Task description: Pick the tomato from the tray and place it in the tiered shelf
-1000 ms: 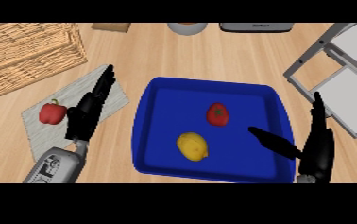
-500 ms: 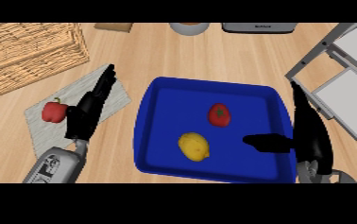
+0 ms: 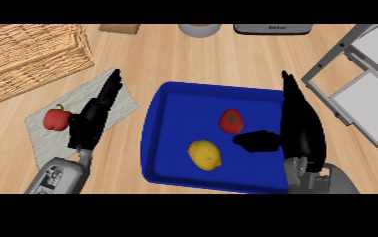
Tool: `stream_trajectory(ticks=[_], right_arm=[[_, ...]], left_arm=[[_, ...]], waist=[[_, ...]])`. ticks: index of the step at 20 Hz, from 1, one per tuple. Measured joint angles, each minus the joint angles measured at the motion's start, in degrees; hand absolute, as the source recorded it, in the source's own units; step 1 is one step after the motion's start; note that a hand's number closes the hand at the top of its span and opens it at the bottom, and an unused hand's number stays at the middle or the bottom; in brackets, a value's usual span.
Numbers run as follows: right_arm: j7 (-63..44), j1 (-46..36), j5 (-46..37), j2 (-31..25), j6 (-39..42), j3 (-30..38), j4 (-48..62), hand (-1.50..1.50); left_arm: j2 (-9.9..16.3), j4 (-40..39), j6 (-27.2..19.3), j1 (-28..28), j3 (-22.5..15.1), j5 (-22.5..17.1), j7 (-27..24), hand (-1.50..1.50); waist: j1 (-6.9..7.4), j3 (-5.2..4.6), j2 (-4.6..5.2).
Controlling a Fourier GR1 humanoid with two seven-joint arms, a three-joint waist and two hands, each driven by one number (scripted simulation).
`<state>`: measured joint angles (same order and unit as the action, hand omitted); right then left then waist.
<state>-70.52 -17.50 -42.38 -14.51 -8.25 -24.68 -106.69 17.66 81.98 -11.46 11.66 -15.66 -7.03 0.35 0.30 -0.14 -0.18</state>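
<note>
Nearest, on the blue tray point(image 3: 171, 131), a yellow lemon point(image 3: 204, 154). Just right of it, the right hand point(image 3: 301, 126), fingers straight and pointing far, thumb stuck out leftward over the tray floor, holding nothing. A little farther, the tomato point(image 3: 232, 121), red with a green stem, lying on the tray just beyond the thumb tip, not touching it. At left, over the grey mat point(image 3: 125, 101), the left hand point(image 3: 96, 116), fingers straight, holding nothing; beside it a red bell pepper point(image 3: 57, 119). Far left, a wicker basket point(image 3: 40, 56). Far right, the grey tiered shelf point(image 3: 347, 76).
</note>
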Motion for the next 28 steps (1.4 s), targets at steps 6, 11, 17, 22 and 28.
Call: stream_trajectory(ticks=[6,11,17,22,28], right_arm=[[-0.14,-3.8,-5.64,5.78,2.84,1.16,4.98,-1.5],[0.58,-3.75,-9.3,9.82,4.95,2.86,6.64,-1.5],[1.36,-3.13,-11.93,13.04,6.21,4.15,7.72,-1.5],[1.31,-2.72,-12.72,13.73,5.62,3.45,10.4,-1.5],[1.89,-2.77,-12.18,13.94,5.24,4.05,12.8,-1.5]], left_arm=[[-1.1,-1.26,0.07,0.5,0.29,0.94,-0.54,0.0],[-1.97,-1.32,-0.6,1.08,0.49,2.01,0.54,0.0],[-2.55,-0.9,-0.18,0.94,1.05,2.44,1.11,0.0],[-2.88,-0.83,0.62,-0.62,1.04,2.94,-0.21,0.0],[-2.61,-1.72,1.8,0.36,2.61,2.92,-0.42,0.0]], waist=[[-0.08,0.04,0.1],[-0.31,0.07,0.08],[-0.28,0.1,0.09],[-0.04,0.11,0.13],[-0.07,0.1,0.16]])
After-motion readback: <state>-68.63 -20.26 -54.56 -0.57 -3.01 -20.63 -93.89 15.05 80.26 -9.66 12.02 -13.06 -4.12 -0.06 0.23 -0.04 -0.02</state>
